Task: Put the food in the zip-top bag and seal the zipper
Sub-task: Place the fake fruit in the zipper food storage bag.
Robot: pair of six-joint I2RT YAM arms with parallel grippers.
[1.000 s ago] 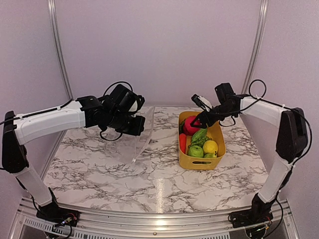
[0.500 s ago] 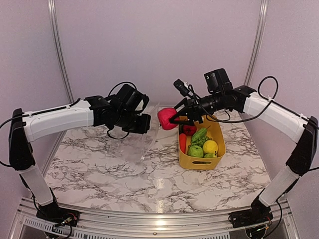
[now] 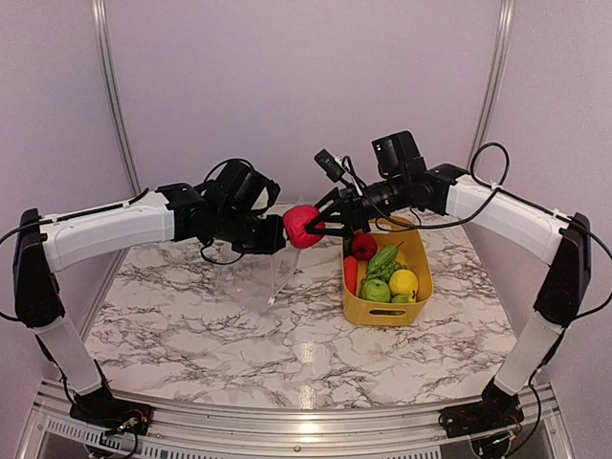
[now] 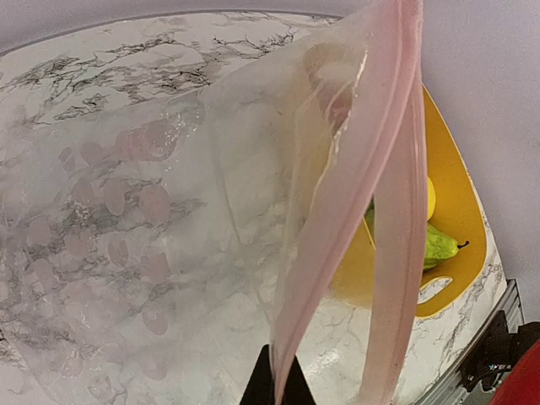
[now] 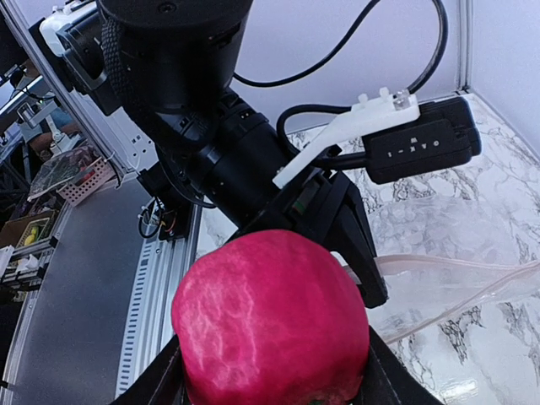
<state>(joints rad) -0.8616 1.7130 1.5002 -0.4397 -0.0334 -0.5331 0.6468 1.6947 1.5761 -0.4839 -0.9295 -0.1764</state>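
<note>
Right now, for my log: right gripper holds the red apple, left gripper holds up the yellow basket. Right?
No: the left gripper holds up the zip-top bag, shown in the left wrist view; the right gripper does hold the red apple.

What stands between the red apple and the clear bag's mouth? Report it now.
No loose object does. The right gripper holds the red toy apple close beside the left gripper, which pinches the clear plastic bag's pink zipper strip. Only that gripper and the narrow mouth slit appear to crowd the way in.
</note>
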